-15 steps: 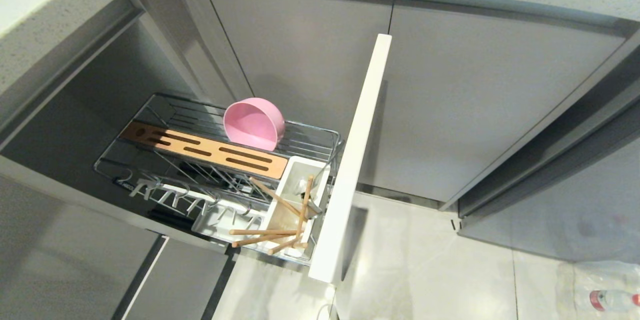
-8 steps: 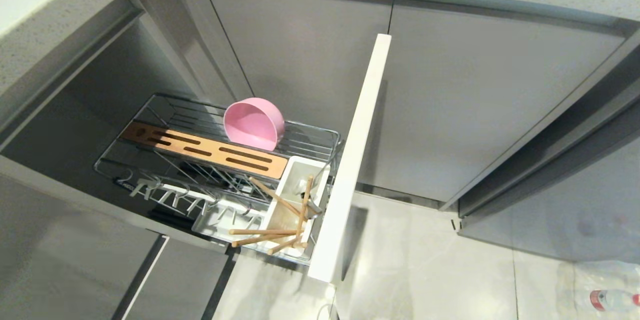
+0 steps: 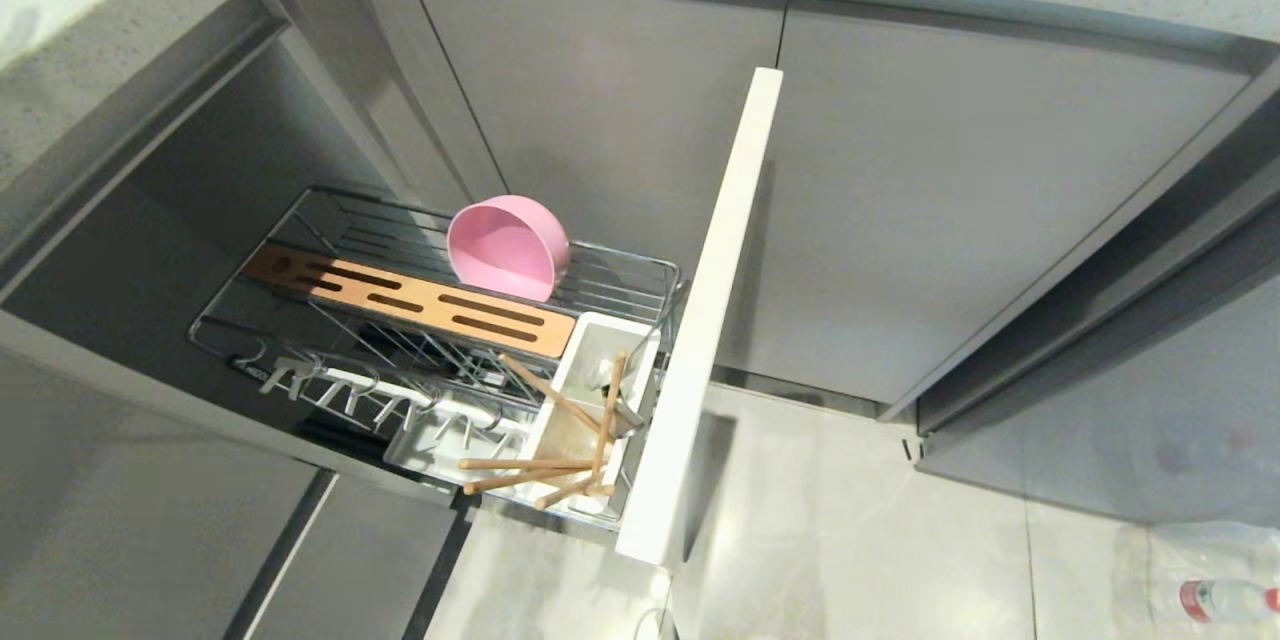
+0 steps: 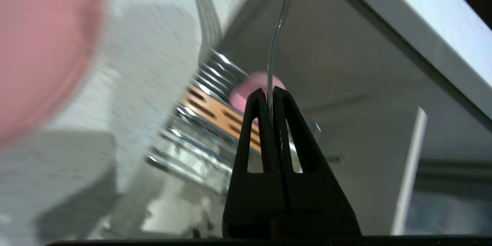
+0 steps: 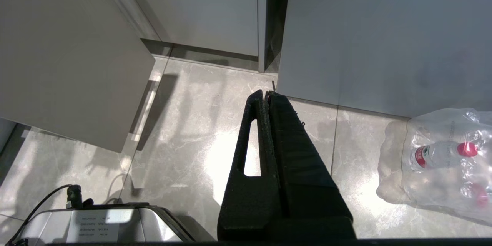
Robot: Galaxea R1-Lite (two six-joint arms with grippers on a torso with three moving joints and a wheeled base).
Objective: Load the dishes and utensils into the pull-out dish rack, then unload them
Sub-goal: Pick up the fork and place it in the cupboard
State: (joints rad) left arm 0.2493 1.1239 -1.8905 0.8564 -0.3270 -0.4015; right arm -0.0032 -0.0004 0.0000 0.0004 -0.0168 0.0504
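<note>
Neither arm shows in head view. In left wrist view the left gripper [image 4: 270, 94] is clamped on a slim silver metal fork [image 4: 273, 42]; tines cut off at frame edge, and a blurred pink shape [image 4: 42, 46] fills one corner, can't tell what. The chrome wire pull-out dish rack [image 3: 640, 270] is pulled out w/ matte pink round bowl [image 3: 508, 247] tipped on its side by the slotted brown wood strip [image 3: 410, 300]. Light wooden chopsticks [image 3: 560, 440] sit in and over the white plastic caddy [image 3: 640, 335], against the narrow white cabinet front [image 3: 705, 320]. Right gripper [image 5: 267, 94] is closed on nothing, over bare floor tile [image 5: 192, 123]; bagged water bottles [image 5: 442, 153] off to one side.
</note>
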